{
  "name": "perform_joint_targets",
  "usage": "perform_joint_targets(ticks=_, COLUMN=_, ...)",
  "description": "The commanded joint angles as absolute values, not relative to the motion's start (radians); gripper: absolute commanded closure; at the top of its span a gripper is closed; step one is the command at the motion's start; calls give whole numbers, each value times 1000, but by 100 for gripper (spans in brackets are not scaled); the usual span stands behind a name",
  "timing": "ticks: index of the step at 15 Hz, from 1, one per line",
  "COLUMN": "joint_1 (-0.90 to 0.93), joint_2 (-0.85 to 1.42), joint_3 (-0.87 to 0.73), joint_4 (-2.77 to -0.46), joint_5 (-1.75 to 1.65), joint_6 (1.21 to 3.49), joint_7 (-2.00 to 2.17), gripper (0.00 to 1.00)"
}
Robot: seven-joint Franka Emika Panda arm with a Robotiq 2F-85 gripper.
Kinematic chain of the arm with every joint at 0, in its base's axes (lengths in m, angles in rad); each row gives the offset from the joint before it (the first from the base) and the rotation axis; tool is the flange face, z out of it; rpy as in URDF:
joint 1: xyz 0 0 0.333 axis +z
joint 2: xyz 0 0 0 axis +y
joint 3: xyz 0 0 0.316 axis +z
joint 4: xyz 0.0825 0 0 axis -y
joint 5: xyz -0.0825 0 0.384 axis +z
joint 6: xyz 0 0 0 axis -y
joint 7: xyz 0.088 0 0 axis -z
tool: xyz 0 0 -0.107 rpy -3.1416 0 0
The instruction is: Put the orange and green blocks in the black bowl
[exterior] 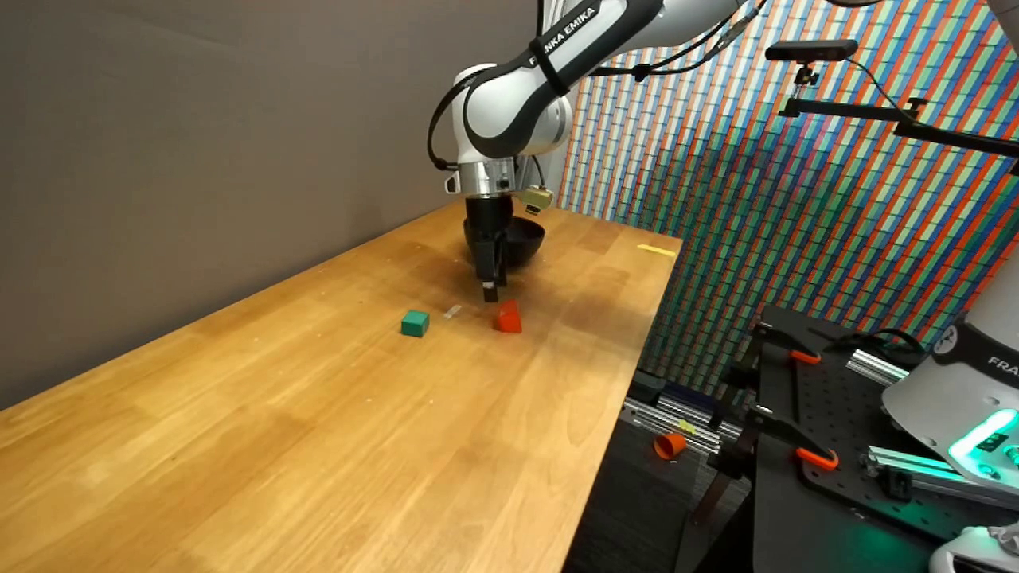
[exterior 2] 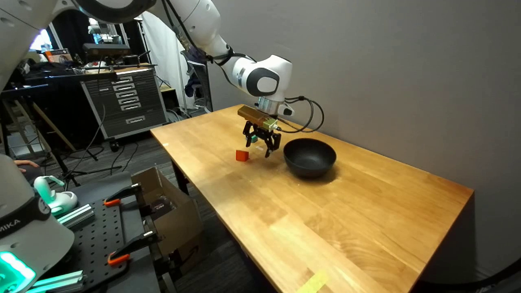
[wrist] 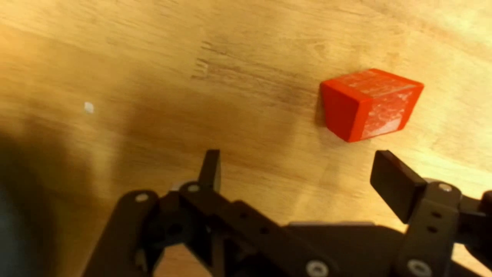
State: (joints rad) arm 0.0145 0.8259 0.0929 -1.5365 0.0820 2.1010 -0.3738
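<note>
The red-orange block (exterior: 509, 317) lies on the wooden table and also shows in an exterior view (exterior 2: 242, 155). In the wrist view the block (wrist: 369, 105) is ahead of the right finger, outside the jaws. The green block (exterior: 415, 323) lies apart from it; in an exterior view the green block (exterior 2: 254, 138) is partly hidden behind the gripper. It is out of the wrist view. The black bowl (exterior 2: 309, 156) stands beside the gripper and is partly hidden behind it in an exterior view (exterior: 521, 241). My gripper (wrist: 298, 169) is open and empty, above the table.
A grey wall (exterior 2: 386, 81) runs along the table's (exterior: 318, 414) long side. Yellow tape (exterior: 657, 250) is stuck near the table's end. A small pale strip (exterior: 452, 311) lies between the blocks. The robot's base stands on a black bench (exterior: 796, 509) beside the table.
</note>
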Motion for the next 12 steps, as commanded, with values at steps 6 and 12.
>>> perform_joint_targets(ticks=6, joint_1=12, joint_2=694, joint_3=122, joint_4=-1586, joint_5=84, joint_6=2051, joint_7=-332, gripper=0)
perform_joint_targets(ticks=12, joint_1=0, joint_2=648, joint_3=150, joint_4=-1700, joint_5=130, joint_6=2041, joint_7=-347, gripper=0)
